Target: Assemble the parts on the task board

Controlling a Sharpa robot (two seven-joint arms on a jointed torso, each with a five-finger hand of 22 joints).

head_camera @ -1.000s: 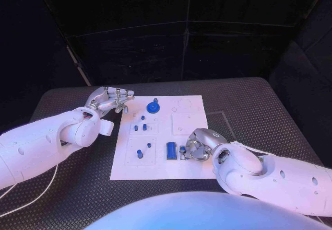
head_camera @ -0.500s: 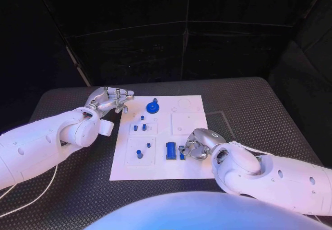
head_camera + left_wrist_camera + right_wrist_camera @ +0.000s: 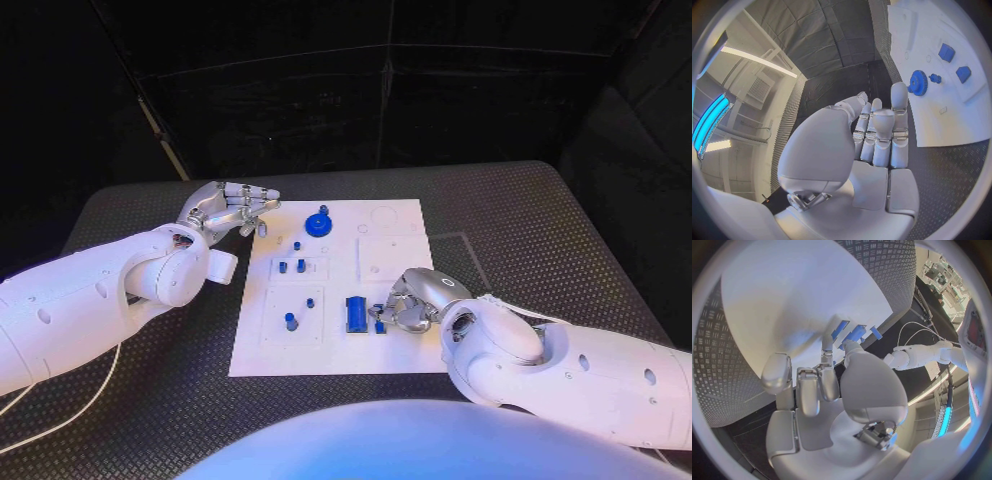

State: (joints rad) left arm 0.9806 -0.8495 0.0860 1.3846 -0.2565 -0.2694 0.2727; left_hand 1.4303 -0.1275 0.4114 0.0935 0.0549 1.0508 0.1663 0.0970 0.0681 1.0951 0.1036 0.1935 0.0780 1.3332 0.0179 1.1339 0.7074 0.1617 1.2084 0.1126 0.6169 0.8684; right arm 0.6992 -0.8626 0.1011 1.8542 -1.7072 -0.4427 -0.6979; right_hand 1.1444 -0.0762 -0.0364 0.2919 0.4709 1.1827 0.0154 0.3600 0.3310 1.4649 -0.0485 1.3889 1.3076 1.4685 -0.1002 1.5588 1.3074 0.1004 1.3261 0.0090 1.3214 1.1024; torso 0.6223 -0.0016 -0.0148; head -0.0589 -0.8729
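Right hand (image 3: 408, 303) has edged left, fingers curled beside the blue part (image 3: 356, 314).

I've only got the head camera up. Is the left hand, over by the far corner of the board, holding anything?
Observer: No. In the left wrist view the left hand has a bare palm, its fingers are stretched out and there is nothing in them.
Operator: And the right hand? From up here it covers its own fingertips.
Observer: In the right wrist view the right hand has its thumb and one finger reaching to the small blue parts on the task board. I cannot tell whether they pinch one.
Operator: What's that round blue piece ahead of the left hand?
Observer: A toothed blue gear. The fingertips are clear of it.
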